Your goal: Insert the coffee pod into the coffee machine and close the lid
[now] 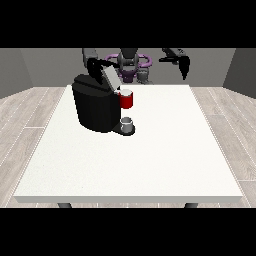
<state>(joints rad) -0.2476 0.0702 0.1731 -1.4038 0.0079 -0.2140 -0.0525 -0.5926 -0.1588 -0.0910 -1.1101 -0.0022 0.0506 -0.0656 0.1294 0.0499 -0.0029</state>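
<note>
Black robot hand (184, 66) at view's right raised, fingers hanging, holding nothing.

A plain white table (150, 160) fills the middle, with no pattern on its top. At about ten o'clock on it stands a black coffee machine (94, 107) with a light grey lid (110, 76) and a bright red holder (127, 100) at its front. A small grey cup (127, 123) sits on the machine's dark base. At twelve o'clock the robot (129, 64) is dark grey and black with purple rings around its middle. The hand at the view's right (184, 65) is black. The floor (30, 110) is pale grey wood planking with lighter seams. The walls (45, 67) are flat mid grey.
</note>
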